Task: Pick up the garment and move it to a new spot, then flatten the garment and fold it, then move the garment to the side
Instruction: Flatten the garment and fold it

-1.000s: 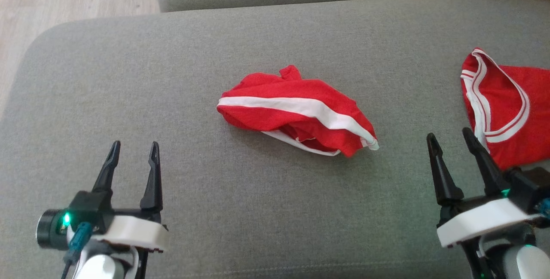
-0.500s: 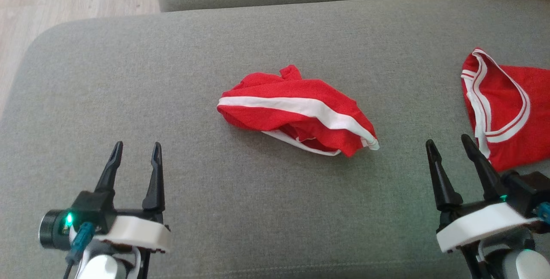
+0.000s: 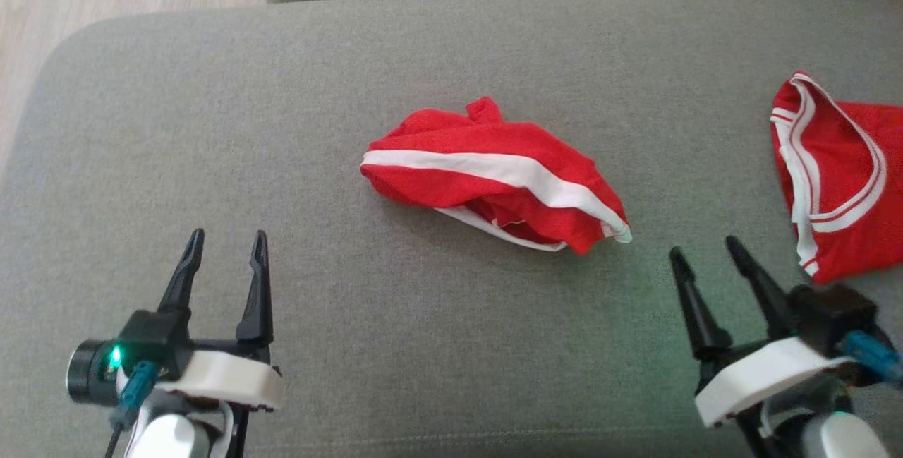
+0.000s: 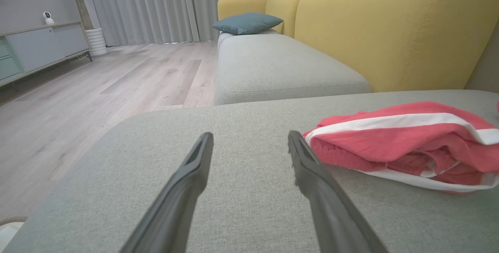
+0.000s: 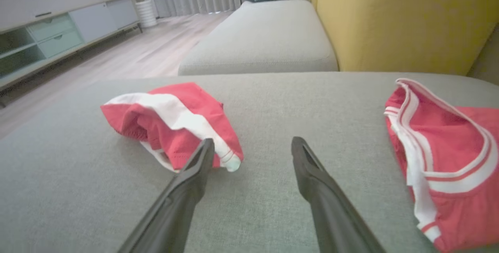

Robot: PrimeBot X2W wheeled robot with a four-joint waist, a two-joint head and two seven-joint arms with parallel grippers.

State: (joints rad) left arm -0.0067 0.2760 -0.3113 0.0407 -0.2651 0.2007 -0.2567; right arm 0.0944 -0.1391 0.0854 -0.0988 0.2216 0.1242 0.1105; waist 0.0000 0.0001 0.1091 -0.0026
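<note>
Left gripper (image 3: 228, 233) and right gripper (image 3: 705, 246) spread wide, empty, near edge; garment (image 3: 494, 176) bunched mid cushion (image 3: 282, 126), farther out between them; risked pinching one layer only, or grabbing lookalike red piece (image 3: 839, 176) at right.

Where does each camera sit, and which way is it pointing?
Head view: on the head, looking down at the grey cushion and crumpled red garment; left gripper and right gripper show, open.
Left wrist view: on that wrist, low along its own fingers toward the yellow sofa back.
Right wrist view: on that wrist, along its fingers; second red garment at right.
Shared: all see the crumpled red garment.
</note>
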